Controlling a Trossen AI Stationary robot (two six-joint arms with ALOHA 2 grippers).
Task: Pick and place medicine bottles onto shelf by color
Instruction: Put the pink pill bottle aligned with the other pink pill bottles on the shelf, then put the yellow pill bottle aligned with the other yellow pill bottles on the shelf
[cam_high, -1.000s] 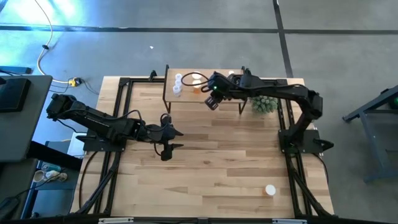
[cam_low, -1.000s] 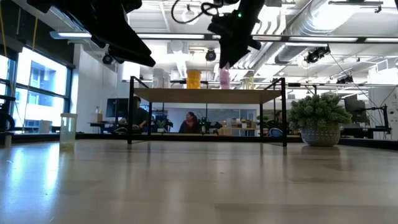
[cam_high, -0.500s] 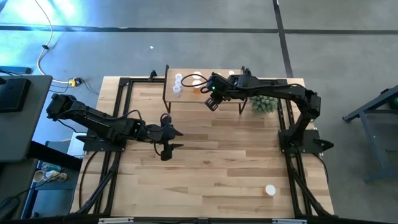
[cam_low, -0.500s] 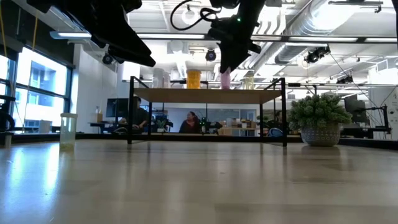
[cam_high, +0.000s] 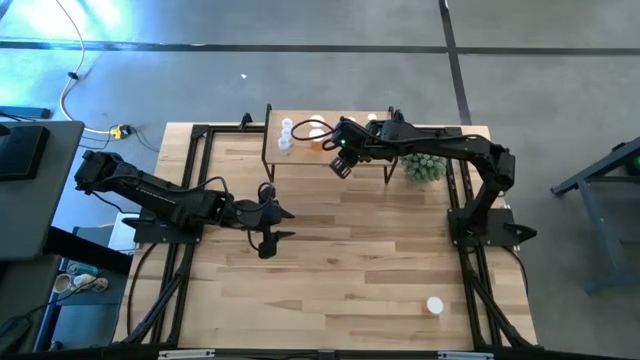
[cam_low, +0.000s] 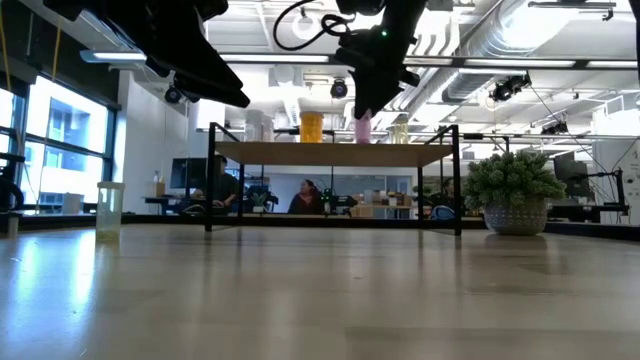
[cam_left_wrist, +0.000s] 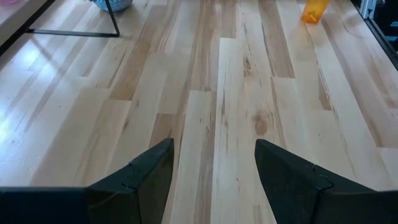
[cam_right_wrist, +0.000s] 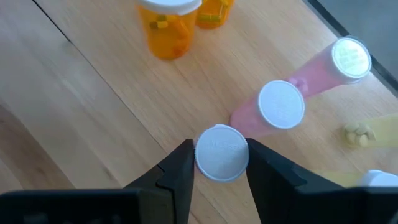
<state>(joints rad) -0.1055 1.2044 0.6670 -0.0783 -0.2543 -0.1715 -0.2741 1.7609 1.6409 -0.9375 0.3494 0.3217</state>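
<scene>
Flanking a pink bottle's (cam_right_wrist: 222, 153) cap, seemingly touching, right pincer (cam_right_wrist: 219, 165); left pincer (cam_left_wrist: 214, 171) released.

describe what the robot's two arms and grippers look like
Both arms are black and jointed, mounted on black frames. The right gripper has two flat dark fingers, a green light on its wrist and a looping black cable. The left gripper has matching angular dark fingers.
</scene>
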